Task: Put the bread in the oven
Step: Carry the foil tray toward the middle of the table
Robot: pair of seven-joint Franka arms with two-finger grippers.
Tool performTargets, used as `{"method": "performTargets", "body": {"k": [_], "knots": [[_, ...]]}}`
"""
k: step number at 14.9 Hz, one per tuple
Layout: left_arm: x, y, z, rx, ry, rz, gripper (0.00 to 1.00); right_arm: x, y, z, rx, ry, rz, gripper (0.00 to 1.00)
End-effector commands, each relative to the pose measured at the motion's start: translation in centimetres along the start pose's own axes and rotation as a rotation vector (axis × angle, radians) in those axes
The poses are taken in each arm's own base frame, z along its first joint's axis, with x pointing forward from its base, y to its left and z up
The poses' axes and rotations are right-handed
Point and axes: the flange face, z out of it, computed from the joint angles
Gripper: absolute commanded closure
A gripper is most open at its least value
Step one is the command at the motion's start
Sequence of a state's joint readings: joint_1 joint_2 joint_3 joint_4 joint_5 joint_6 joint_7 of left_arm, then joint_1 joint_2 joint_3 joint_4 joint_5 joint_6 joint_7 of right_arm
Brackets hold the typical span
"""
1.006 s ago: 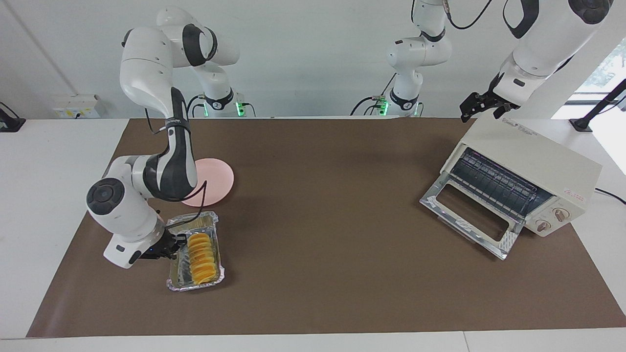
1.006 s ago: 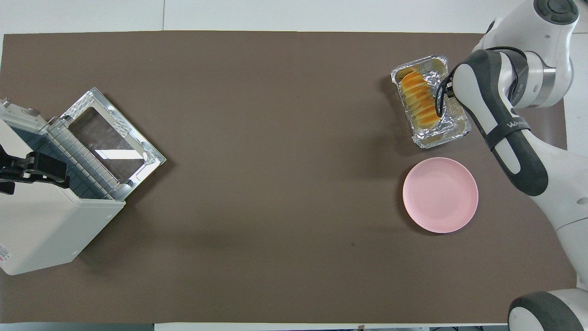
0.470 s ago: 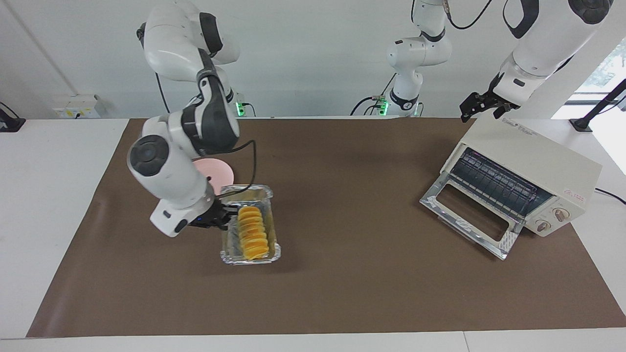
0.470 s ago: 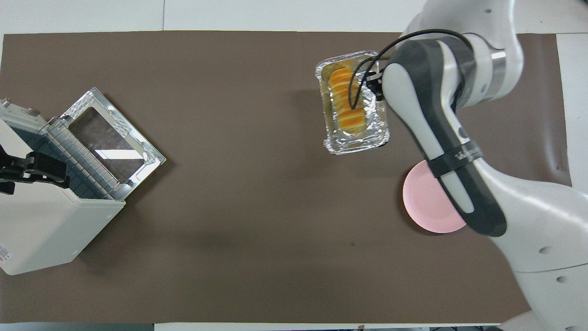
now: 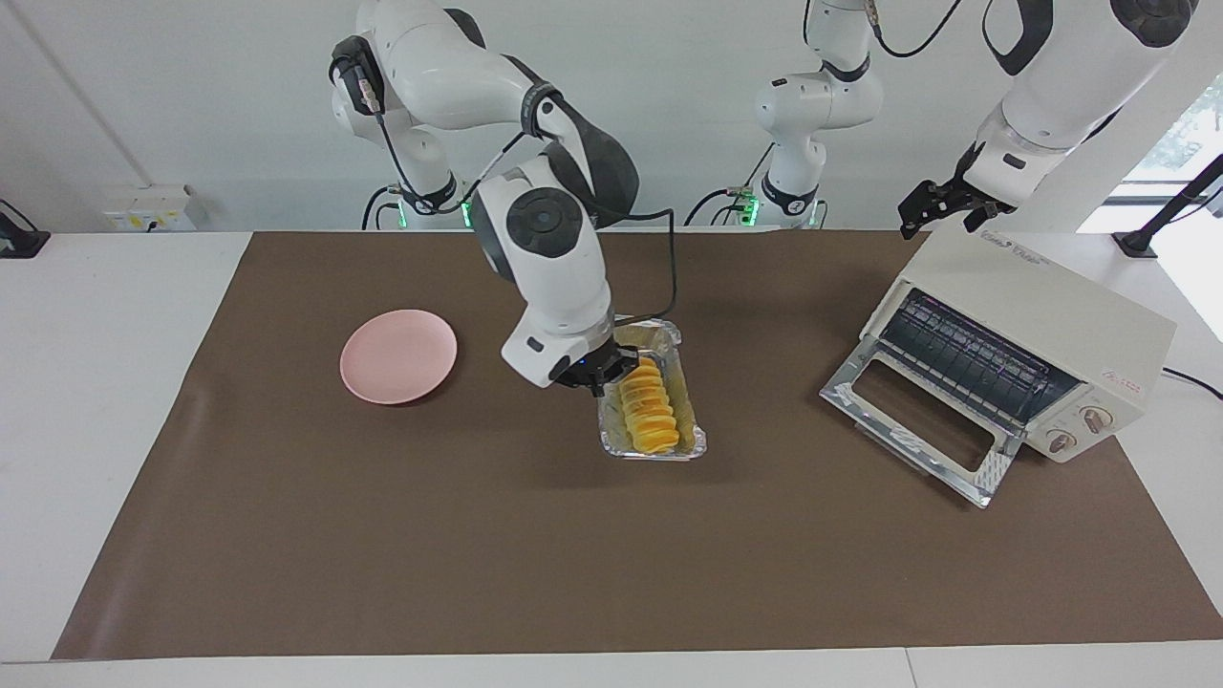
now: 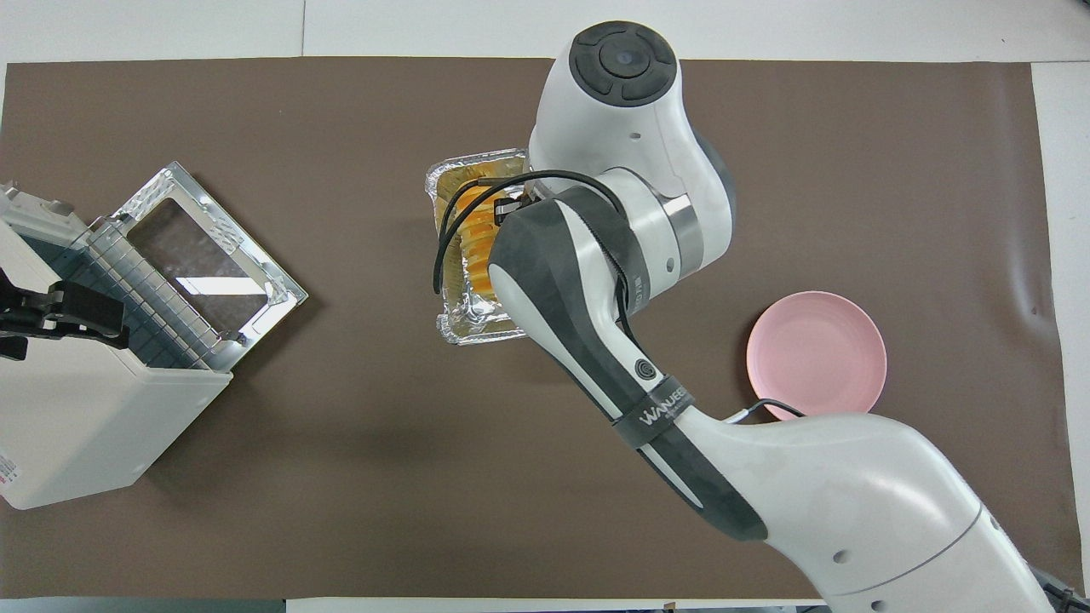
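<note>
Transfer of the tray (image 5: 690, 441) toward the oven (image 5: 1037, 330). We judge the step best done by keeping the tray level and lining its short side up with the lowered door (image 5: 922, 430) before pushing onto the rack. Bread (image 5: 648, 409) lies in the tray, over mid-surface (image 5: 611, 573), well apart from the oven; the right end effector (image 5: 597, 371) pinches the tray's rim on the side toward the plate (image 5: 398, 355), just beside the bread. Left end effector (image 5: 941, 205) waits over the oven's top; it is fully open.
</note>
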State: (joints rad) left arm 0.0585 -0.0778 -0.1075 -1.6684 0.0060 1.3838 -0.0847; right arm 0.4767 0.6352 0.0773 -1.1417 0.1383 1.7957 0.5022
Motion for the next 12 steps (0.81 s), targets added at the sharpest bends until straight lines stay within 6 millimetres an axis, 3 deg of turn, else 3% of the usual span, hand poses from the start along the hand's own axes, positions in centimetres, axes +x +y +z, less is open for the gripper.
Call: {"method": "performTargets", "body": {"k": [1, 6, 11, 12], "knots": [[-0.5, -0.3, -0.2, -0.021, 0.018, -0.003, 0.00, -1.1, -0.5, 3.2, 0.019, -0.019, 0.028, 1.00], [-0.5, -0.3, -0.2, -0.021, 0.018, -0.003, 0.00, -3.8, -0.4, 7.8, 0.096, -0.014, 0.083, 1.00], [-0.5, -0.3, -0.2, -0.021, 0.018, -0.003, 0.00, -5.1, -0.2, 9.5, 0.101, 0.022, 0.077, 1.00], [-0.5, -0.3, -0.2, -0.019, 0.018, -0.003, 0.00, -5.1, -0.1, 9.5, 0.101, 0.023, 0.079, 0.87]]}}
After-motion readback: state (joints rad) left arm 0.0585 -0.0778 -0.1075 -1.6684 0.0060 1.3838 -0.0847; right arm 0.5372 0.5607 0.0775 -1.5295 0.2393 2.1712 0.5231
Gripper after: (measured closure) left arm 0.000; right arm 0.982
